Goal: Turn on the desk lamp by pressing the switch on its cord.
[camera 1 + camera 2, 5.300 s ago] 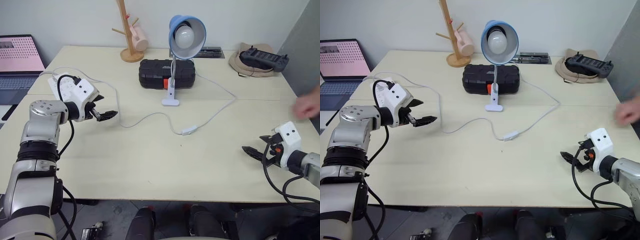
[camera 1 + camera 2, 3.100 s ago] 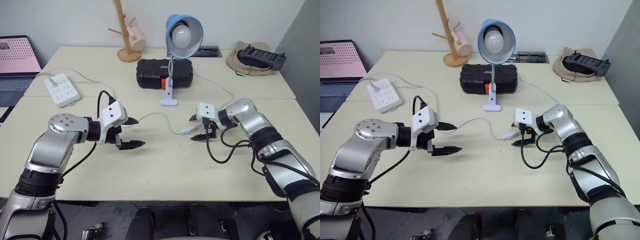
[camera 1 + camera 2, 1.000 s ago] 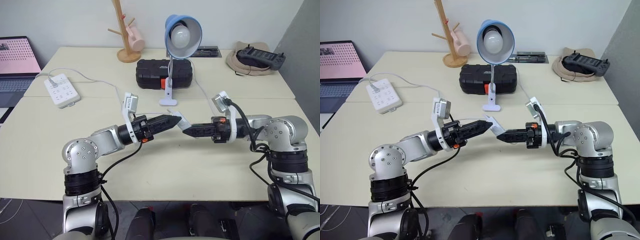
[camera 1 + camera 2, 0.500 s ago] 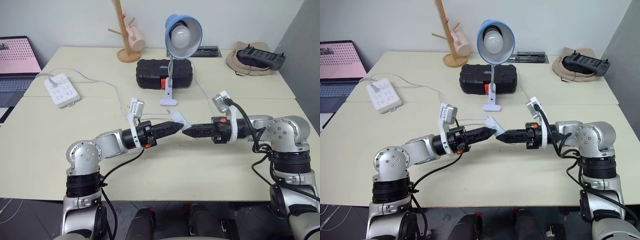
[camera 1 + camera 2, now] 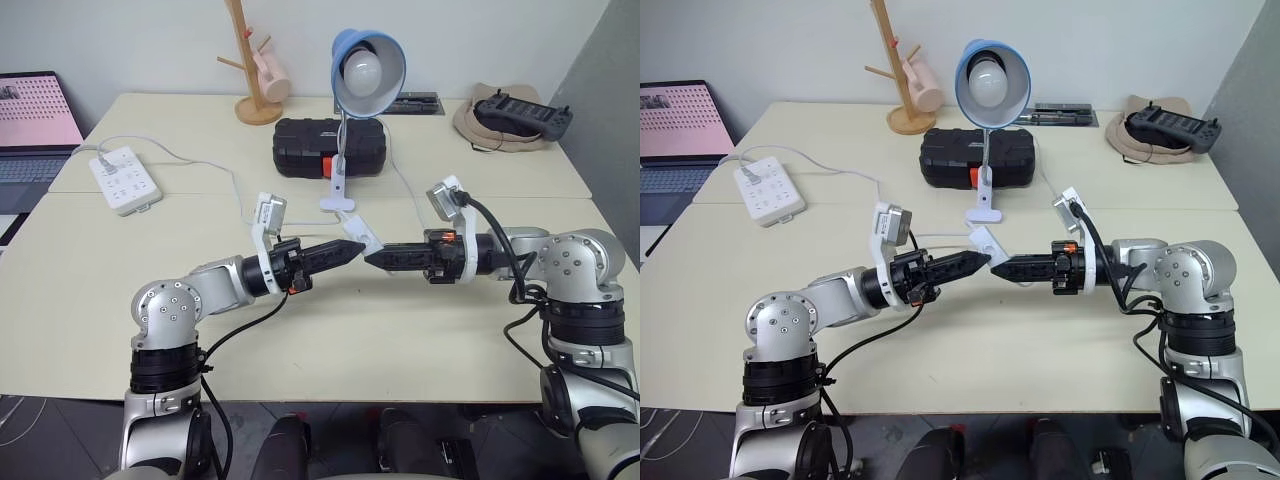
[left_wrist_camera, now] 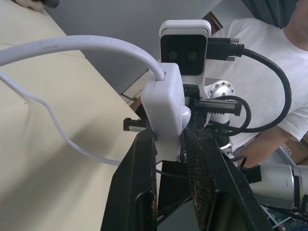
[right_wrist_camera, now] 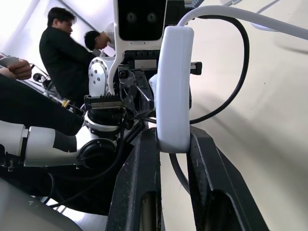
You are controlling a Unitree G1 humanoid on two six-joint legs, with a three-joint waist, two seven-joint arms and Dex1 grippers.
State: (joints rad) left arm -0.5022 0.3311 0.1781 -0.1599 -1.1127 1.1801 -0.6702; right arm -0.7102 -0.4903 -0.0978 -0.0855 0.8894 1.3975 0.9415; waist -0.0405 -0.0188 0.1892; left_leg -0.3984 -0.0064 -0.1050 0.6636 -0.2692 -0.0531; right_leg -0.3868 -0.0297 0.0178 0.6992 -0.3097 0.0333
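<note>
1. You are looking at a smooth, pale cream tabletop (image 5: 300, 370), matt and flat, with a seam running across it behind both claws.
2. Beyond the claws stands the desk lamp (image 5: 366, 62): a glossy blue dome shade round a large white globe bulb, on a thin white stem and a small white foot. Its bulb looks unlit.
3. Just behind the lamp's foot lies a black ribbed plastic case (image 5: 330, 146) with an orange-red latch. No lettering on it can be read.
4. Far out past your left claw lies a white rectangular power strip (image 5: 123, 179) with rows of sockets.
5. The cord (image 5: 415, 200) is thin, white and round, looping over the tabletop and rising to the claws.
6. Your left claw (image 5: 352, 246) and right claw (image 5: 372, 259) are long, tapered and black, meeting tip to tip above the tabletop in front of the lamp.
7. The switch (image 6: 166, 108) is a small white oblong with rounded edges, smooth plastic, lifted off the tabletop. The left claw pinches one end of it, the right claw pinches the same end. No marking on it can be read.
</note>
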